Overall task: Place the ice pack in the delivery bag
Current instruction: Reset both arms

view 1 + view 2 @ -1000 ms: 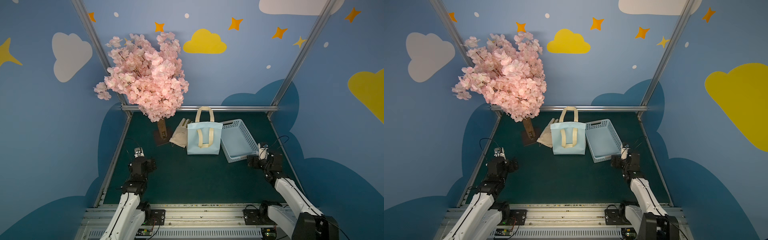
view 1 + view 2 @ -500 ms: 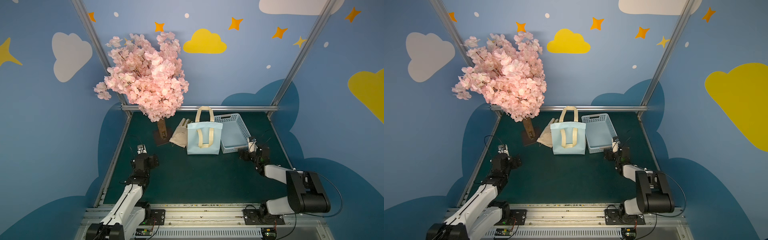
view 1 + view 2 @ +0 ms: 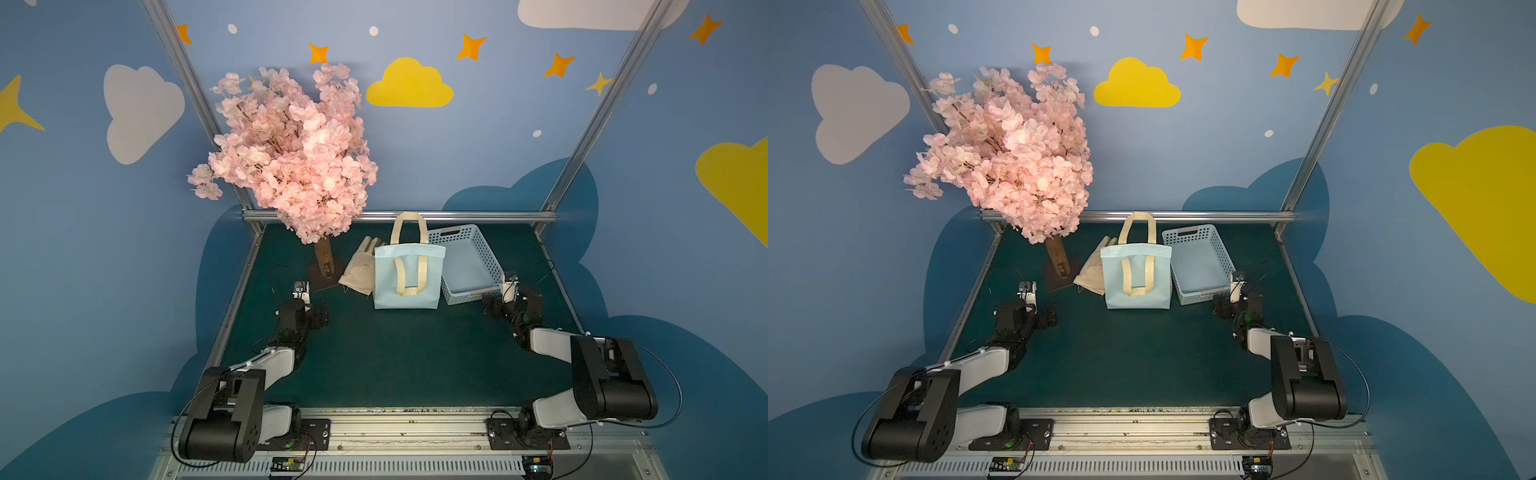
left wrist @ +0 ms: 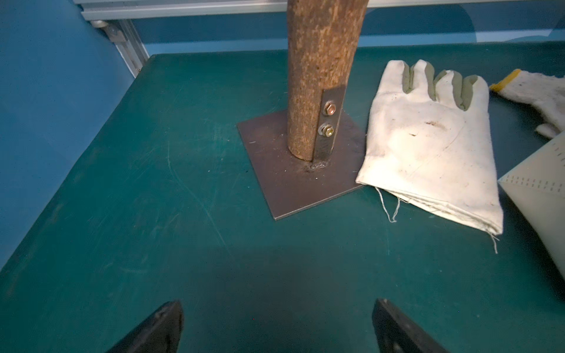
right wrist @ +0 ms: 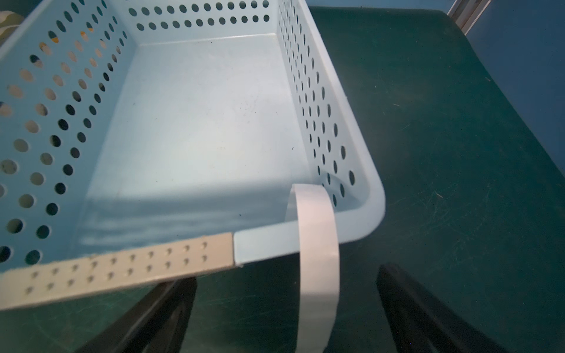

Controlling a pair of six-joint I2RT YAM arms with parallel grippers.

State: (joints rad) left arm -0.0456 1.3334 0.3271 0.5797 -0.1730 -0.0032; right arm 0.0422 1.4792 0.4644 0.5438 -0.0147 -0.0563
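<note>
In both top views the delivery bag (image 3: 406,282) (image 3: 1137,278) stands upright at the back-middle of the green table (image 3: 395,357), a light blue tote with cream strap handles, one loop raised and one flat on its front, between beige gloves (image 3: 359,270) and a perforated blue basket (image 3: 478,257). The left wrist view makes plain the left gripper (image 4: 275,305), spread wide and empty over bare table, facing the tree trunk (image 4: 321,76), with the bag's cream side panel at the edge. The right wrist view shows the right gripper (image 5: 284,278) wide apart and empty at the basket's near corner, where a white strip (image 5: 318,259) hangs over the rim.
</note>
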